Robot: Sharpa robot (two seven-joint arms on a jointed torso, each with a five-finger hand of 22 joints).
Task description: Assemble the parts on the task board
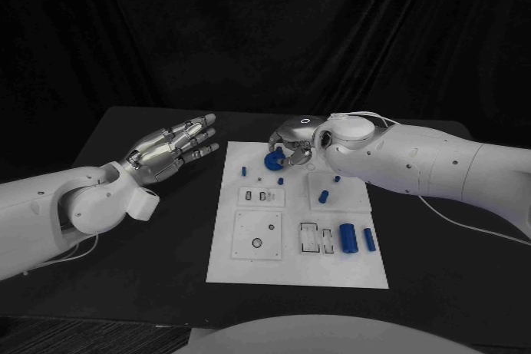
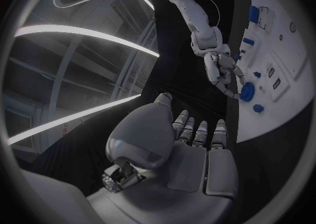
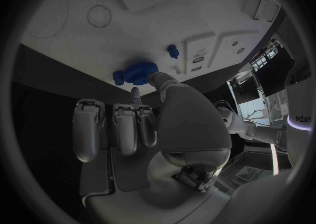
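Black table (image 1: pixel 144 254); one task board (image 1: pixel 297 273); two robot hands.

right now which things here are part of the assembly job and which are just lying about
Part of the job:
task board
blue gear, with the right hand at it
blue cylinders
small blue pegs

Just there:
black table
left hand, fingers spread, holding nothing

The only lettering that can be made out is an upside-down fragment reading "arpa" in the right wrist view, on the white surface at the circle's edge (image 3: pixel 303 119). The small marks printed on the task board (image 1: pixel 257 258) are too small to read.
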